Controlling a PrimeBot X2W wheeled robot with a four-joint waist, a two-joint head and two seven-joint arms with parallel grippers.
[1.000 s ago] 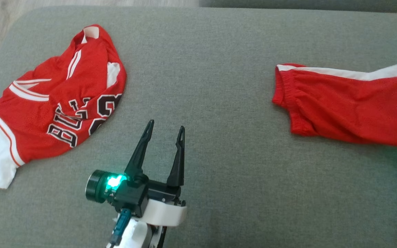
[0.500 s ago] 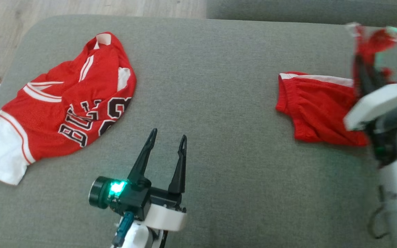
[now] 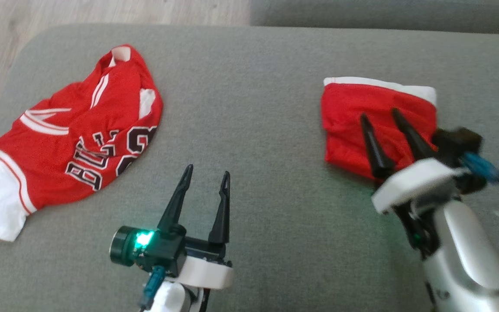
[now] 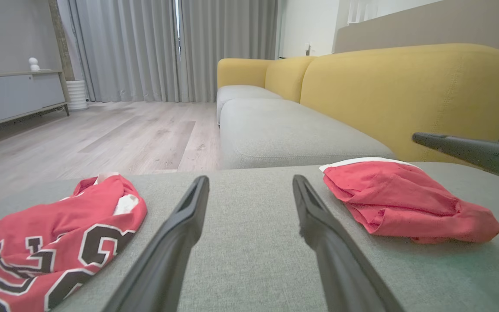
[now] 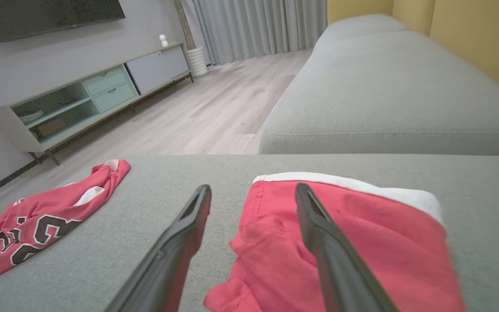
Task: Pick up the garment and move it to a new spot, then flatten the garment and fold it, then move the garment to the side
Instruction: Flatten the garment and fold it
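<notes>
Where the grey cushion (image 3: pixel 258 86) runs along its near edge, the left gripper (image 3: pixel 207 170) hovers with its fingers spread, gripping nothing; nearer the right edge the right gripper (image 3: pixel 379 113) is likewise spread and empty, its fingertips over the folded red shorts (image 3: pixel 347 102); the shorts lie in a compact bundle, white trim on their far side; a crumpled red jersey (image 3: pixel 80 138) sprawls along the left edge, reaching toward the far-left corner.

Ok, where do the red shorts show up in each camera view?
Head: shorts right of centre, upper half.
Left wrist: shorts right of centre.
Right wrist: shorts lower right.
Shared landmark: the jersey, at left in all three.
</notes>
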